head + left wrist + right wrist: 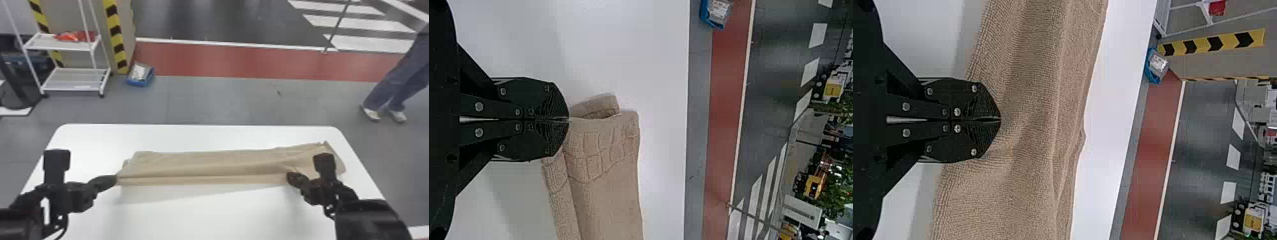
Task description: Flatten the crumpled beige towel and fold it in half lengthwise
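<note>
The left gripper pinches one end of the beige towel over the white table, and the right gripper clamps it nearer the other.

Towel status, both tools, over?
Left tool shut on beige towel, left end. Right tool shut on it, nearer right end. In the way: lengthwise creases.

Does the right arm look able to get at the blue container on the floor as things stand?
Probably not. The blue container sits beyond the far edge of the table, which lies between it and the right gripper. That gripper is also shut on the towel.
</note>
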`<state>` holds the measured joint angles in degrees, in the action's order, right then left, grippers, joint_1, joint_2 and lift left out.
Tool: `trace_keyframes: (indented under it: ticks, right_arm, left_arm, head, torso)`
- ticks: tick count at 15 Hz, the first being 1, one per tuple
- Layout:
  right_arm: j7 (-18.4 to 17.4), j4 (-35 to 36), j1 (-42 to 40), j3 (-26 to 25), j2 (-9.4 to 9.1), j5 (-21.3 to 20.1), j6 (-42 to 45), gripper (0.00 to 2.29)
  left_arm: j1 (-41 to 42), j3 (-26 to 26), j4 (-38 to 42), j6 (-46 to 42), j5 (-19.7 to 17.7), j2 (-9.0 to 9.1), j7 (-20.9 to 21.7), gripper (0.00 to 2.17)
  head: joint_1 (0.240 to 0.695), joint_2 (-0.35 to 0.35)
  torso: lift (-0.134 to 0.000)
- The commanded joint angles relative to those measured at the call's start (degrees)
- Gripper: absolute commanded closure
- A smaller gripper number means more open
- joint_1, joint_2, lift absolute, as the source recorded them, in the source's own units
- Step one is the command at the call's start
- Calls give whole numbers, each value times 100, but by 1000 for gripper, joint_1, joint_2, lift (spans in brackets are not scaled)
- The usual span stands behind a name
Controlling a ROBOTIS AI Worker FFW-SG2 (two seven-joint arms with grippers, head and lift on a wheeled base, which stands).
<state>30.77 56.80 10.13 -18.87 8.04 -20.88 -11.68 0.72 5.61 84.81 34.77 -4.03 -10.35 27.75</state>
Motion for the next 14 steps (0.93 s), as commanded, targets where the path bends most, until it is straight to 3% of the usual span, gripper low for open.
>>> trace_keyframes:
  ticks: [1,3,4,5,9,14]
  right_arm:
    - [-53,-20,33,68,-13,13,-59,2017]
    - [-80,-169,103,103,4,5,-42,2017]
    - [-80,-204,121,103,4,13,-24,2017]
    - [-80,-231,138,103,13,13,-24,2017]
    - [-53,-204,130,94,22,66,-42,2017]
    - [193,279,-64,50,13,101,-534,2017]
  left_arm:
    - [200,116,185,0,-46,-10,73,1190]
    - [262,125,185,0,-37,-19,187,728]
    - [297,125,194,0,-37,-19,222,286]
    - [315,125,194,-53,-37,-10,231,19]
    - [376,151,405,-71,-98,16,178,33]
    - [613,-16,642,-932,-336,165,20,29]
  head:
    - [695,-122]
    - [695,-118]
    - [695,-116]
    - [695,-115]
    - [695,-115]
    - [695,-131]
  torso:
    - [0]
    - [0]
    - [0]
    - [0]
    - [0]
    - [0]
